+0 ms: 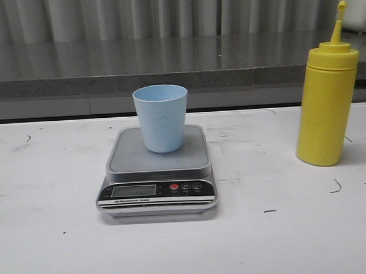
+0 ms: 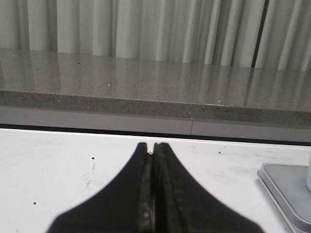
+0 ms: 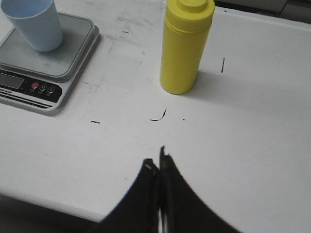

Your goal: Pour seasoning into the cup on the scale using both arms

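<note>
- Looking from the front: light-blue cup [image 1: 161,118] stands upright on the steel platform of the scale [image 1: 157,171], toward the platform's back, empty as far as visible. Scale sits mid-worktop [image 1: 54,237], display and one red plus two dark buttons facing the camera. Yellow seasoning bottle [image 1: 326,102] stands upright to the right, well apart from the scale, nozzle up with its small cap (tethered) raised beside the tip. No arm in this view.
- Left wrist: left pincer [image 2: 151,145] has both fingers pressed together, holding nothing, hovering over bare worktop; a corner of the scale shows at the frame edge.
- Right wrist: right pincer [image 3: 158,162] also closed together and empty, above the worktop, bottle ahead of it, not touching; scale and cup farther off.
</note>
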